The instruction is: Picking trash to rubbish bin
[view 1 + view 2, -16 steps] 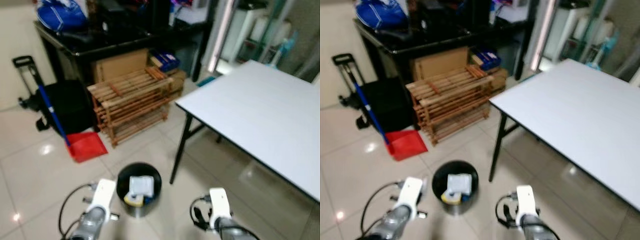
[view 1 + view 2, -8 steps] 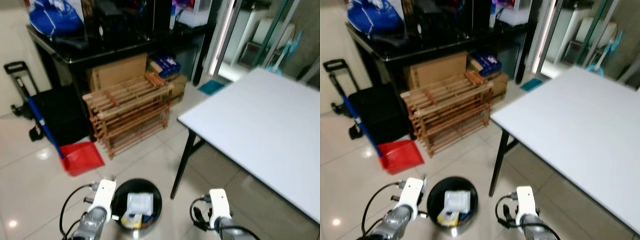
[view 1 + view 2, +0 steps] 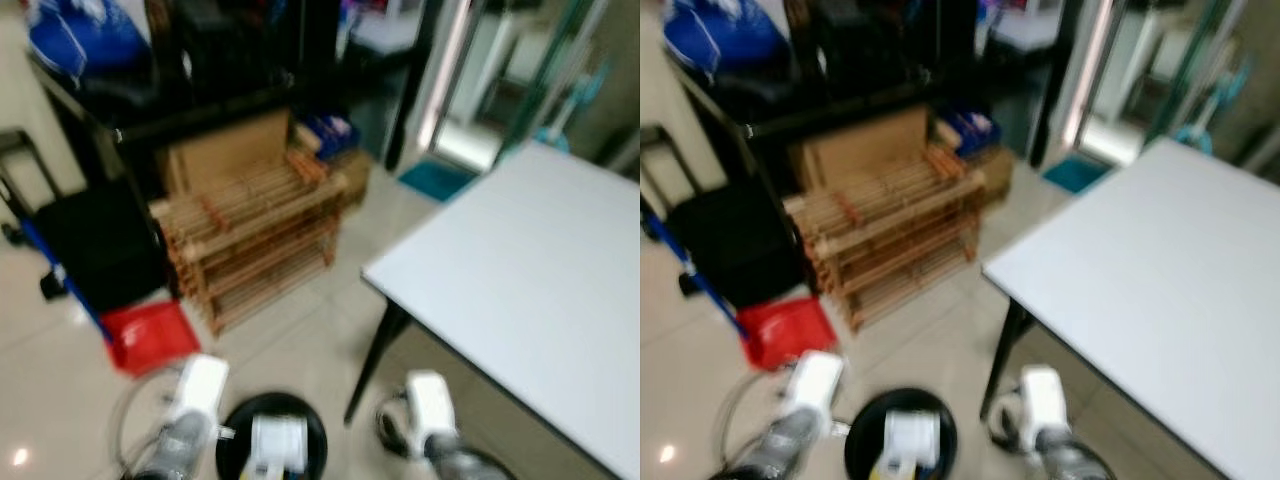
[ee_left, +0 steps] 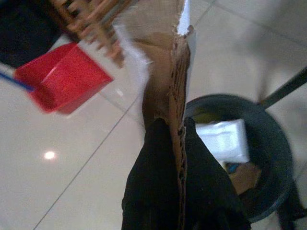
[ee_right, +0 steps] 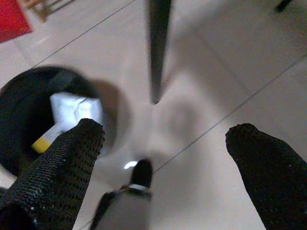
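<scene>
Left gripper (image 4: pixel 180 158): fingers clamped on a torn piece of cardboard (image 4: pixel 168 62), held edge-on; the bin sits just beyond it, at about 4 o'clock in the wrist view.
Right gripper (image 5: pixel 165 158): fingers (image 5: pixel 57 167) spread wide apart, holding nothing, above the tiled floor (image 5: pixel 216 72) beside the bin.
Rubbish bin (image 3: pixel 272 450): round and black, on the floor at 6 o'clock in the head view, between the two arms; a white box (image 4: pixel 225 141) and a yellow scrap (image 5: pixel 42 140) lie inside.
Table (image 3: pixel 530 290): white top at 3 o'clock, one black leg (image 3: pixel 368 360) standing near the bin.
Wooden rack (image 3: pixel 245 240): at 11 o'clock, beyond the bin.
Red dustpan (image 3: pixel 148 335): at 9 o'clock, on the floor beside the rack.
Head views: blurred.
</scene>
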Robot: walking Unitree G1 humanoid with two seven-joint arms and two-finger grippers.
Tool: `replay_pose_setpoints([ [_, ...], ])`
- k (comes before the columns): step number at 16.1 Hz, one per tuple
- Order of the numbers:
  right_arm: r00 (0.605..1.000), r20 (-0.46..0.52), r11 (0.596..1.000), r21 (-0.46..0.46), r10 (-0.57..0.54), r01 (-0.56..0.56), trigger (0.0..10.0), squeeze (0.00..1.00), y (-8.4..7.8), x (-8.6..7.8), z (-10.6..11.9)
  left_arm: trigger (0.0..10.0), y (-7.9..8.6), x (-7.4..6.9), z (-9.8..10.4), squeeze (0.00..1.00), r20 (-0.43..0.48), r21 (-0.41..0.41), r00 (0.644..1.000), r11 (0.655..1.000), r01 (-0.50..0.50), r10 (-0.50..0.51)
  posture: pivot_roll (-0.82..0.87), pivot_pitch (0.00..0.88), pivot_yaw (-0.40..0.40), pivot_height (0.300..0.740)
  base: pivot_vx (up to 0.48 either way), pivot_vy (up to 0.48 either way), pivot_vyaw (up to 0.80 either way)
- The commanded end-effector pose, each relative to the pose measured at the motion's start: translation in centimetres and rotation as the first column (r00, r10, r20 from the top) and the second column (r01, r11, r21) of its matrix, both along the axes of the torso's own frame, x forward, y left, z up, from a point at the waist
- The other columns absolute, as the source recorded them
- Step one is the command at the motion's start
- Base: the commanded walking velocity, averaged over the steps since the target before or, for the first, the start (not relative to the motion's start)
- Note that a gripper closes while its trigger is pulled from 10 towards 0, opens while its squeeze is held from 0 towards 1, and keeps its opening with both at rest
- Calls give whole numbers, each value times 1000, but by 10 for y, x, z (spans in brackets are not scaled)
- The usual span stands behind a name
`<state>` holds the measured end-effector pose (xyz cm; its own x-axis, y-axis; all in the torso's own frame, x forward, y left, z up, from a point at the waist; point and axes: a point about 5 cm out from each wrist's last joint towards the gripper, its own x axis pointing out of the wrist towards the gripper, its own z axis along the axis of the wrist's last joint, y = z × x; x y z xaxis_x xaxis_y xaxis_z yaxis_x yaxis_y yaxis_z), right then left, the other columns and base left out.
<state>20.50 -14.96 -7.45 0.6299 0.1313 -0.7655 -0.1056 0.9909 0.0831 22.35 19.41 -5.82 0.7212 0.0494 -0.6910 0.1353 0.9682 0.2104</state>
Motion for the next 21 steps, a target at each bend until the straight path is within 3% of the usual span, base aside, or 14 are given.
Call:
replay_pose_setpoints([
  [1,1000,8,1000,20,7,-7,10000,0,8,2,1,10000,12,-2,1,0,-3,27,1000,1000,-15,15,13,12,-56,740,0,0,0],
  [9,1000,6,999,38,7,-7,10000,0,7,3,2,10000,11,-3,0,0,-16,27,1000,1000,-9,9,13,16,-58,740,0,0,0],
  [13,996,47,992,90,79,-83,10000,0,5,14,10,10000,8,1,1,0,-22,12,1000,1000,21,-21,2,22,-53,740,0,0,0],
  [14,991,50,977,170,122,-129,10000,0,6,17,13,10000,0,6,3,0,-28,-9,997,997,77,-77,-4,27,-54,740,0,0,0],
  [15,990,48,972,190,135,-142,10000,0,6,17,14,10000,-2,7,3,0,-28,-15,996,996,89,-89,-6,28,-54,740,0,0,0],
  [17,973,28,924,311,228,-225,10000,0,12,14,15,10000,-11,12,6,0,-17,-47,992,991,125,-126,-16,29,-54,740,0,0,0],
  [19,969,20,902,362,246,-237,10000,0,13,13,15,10000,-18,15,7,0,-14,-78,989,986,144,-146,-19,28,-58,740,0,0,0],
  [21,951,13,852,439,310,-284,10000,0,20,8,16,10000,-27,15,6,0,-23,-113,983,977,179,-182,-22,33,-63,740,0,0,0],
])
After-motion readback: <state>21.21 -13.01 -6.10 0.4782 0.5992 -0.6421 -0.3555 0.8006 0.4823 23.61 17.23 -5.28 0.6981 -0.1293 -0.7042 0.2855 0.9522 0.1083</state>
